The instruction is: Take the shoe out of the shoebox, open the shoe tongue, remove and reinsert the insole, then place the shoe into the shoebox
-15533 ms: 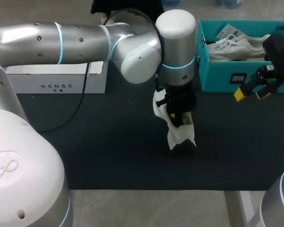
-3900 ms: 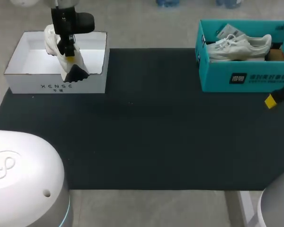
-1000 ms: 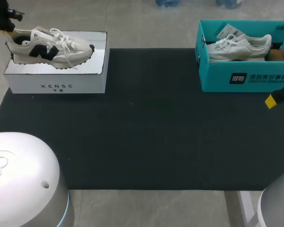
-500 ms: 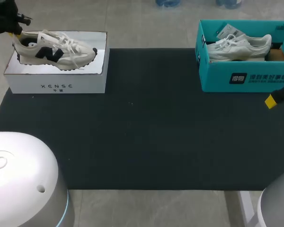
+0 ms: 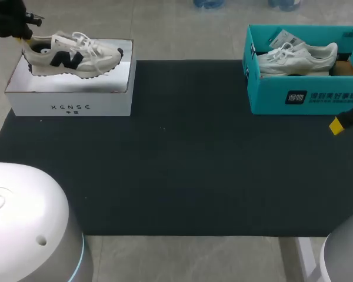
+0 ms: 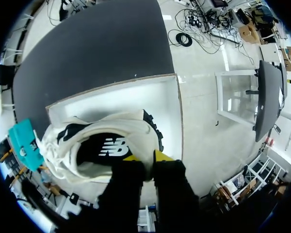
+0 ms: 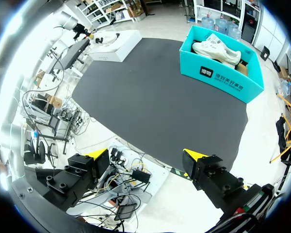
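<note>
Black matting (image 5: 182, 153) covers the tabletop, where a cream-and-black running shoe (image 5: 70, 54) hangs over the open white cardboard shoebox (image 5: 70, 101) at the mat's far left corner. Its heel is towards the box's left end and its toe towards the right. The left tool (image 6: 146, 158) pinches the shoe's heel collar, with one yellow-tipped finger inside the opening and the other outside against the heel. Whether the sole touches the box floor cannot be told. Well apart, at the far right of the mat, an open teal cardboard box (image 5: 270, 97) holds a white lace-up trainer (image 5: 297, 57). The right tool (image 7: 145, 158) hangs over the tabletop's right side, its fingers spread wide.
</note>
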`<action>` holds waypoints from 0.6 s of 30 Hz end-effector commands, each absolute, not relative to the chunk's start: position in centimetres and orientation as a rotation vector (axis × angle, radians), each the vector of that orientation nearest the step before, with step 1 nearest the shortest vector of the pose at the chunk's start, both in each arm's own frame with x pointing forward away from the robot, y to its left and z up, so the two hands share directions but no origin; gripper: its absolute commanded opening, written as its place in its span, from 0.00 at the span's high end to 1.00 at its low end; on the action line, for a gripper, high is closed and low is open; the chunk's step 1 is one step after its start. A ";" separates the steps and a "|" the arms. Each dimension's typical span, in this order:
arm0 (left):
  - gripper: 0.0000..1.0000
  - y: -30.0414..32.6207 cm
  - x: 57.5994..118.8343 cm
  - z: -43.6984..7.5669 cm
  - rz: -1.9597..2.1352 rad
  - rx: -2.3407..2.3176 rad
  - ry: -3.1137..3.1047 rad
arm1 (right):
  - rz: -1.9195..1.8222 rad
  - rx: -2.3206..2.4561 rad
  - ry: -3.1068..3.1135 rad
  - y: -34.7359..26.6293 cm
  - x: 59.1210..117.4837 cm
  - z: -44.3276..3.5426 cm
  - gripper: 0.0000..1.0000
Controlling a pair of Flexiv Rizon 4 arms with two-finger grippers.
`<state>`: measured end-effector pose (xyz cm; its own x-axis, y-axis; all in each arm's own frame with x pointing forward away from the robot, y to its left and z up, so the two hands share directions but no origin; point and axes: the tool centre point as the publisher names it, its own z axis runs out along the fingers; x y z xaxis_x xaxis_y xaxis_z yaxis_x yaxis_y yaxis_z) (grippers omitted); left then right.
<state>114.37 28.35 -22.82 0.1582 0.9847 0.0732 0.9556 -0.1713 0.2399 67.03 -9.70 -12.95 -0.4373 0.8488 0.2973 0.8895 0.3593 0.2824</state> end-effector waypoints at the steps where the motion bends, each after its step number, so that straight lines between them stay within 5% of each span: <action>1: 1.00 28.5 115.5 -23.7 0.321 2.300 1.924 | -0.613 -1.606 -2.505 -9.6 67.3 -13.0 0.00; 18: 1.00 29.4 114.7 -28.4 0.312 2.410 1.856 | -0.613 -1.606 -2.505 -9.6 67.3 -13.0 0.00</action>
<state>114.78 29.30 -28.24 0.2419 0.9640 0.1100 0.9483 -0.2589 0.1838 67.03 -9.70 -12.95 -0.4373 0.8487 0.2973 0.8894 0.3594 0.2824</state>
